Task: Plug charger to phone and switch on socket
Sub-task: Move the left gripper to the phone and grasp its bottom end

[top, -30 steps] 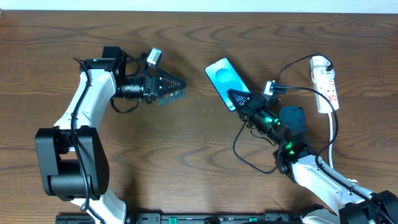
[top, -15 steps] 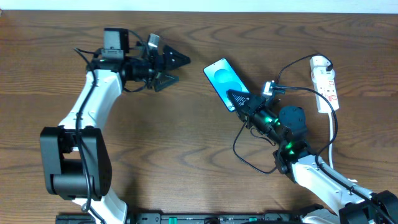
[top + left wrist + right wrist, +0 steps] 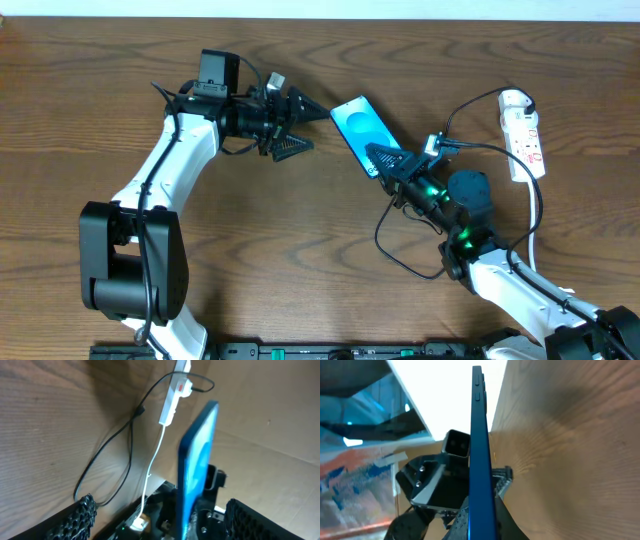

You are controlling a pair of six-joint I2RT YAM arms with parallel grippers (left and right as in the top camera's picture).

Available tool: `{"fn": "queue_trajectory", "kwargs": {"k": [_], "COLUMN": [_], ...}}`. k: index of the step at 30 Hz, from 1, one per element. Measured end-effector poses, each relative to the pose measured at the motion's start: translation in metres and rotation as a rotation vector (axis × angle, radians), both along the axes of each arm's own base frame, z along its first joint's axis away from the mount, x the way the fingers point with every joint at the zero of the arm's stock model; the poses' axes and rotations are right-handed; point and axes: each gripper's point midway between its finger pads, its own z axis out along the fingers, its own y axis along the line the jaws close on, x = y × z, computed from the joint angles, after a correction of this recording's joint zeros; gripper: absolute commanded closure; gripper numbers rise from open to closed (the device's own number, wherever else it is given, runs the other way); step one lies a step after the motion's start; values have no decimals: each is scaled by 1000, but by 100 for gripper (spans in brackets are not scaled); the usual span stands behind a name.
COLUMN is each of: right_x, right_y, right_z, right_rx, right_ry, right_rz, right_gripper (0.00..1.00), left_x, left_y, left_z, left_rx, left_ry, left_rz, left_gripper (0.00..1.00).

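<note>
The phone [image 3: 358,126] has a blue screen and is held off the table by its lower end, with my right gripper [image 3: 382,159] shut on it. In the right wrist view the phone [image 3: 481,445] is edge-on between the shut fingers of that gripper [image 3: 482,521]. My left gripper [image 3: 318,130] is open just left of the phone's upper end. From the left wrist the phone [image 3: 196,470] stands ahead between the spread fingers [image 3: 80,516] without touching them. The white socket [image 3: 522,128] lies at the far right. The black charger cable [image 3: 468,106] arcs from it toward the right wrist; its plug tip is not clear.
A white cord [image 3: 533,215] runs down from the socket past the right arm. A black cable loop [image 3: 385,238] lies on the wood below the right gripper. From the left wrist the socket [image 3: 172,402], black cable [image 3: 112,447] and white cord [image 3: 152,467] lie beyond the phone.
My left arm has swung right and up across the table until its gripper reached the phone's upper end, turning as it went. The right arm and phone have stayed still.
</note>
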Motion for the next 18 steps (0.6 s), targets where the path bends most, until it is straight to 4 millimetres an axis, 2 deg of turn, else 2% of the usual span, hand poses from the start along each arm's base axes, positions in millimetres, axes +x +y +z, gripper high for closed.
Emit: {"fn": "queue_trajectory", "kwargs": {"k": [5, 10, 13, 16, 18], "right_x": [-5, -9, -8, -7, -7], "right_y": [9, 16, 15, 14, 13], "right_z": [-4, -6, -8, -8, -8], "right_rx": [83, 138, 149, 154, 153], "right_ry": [111, 176, 197, 202, 204], "right_rz": [-6, -11, -28, -39, -41], "right_gripper": [99, 99, 99, 99, 99], "left_x": [6, -4, -10, -14, -14], "left_y": [-10, -31, -42, -47, -49], "left_z": [5, 5, 4, 3, 3], "left_rx": [-15, -15, -10, -10, -8], "left_ry": [11, 76, 126, 172, 208], "left_rz": [19, 6, 4, 12, 28], "left_gripper": [23, 25, 30, 32, 37]}}
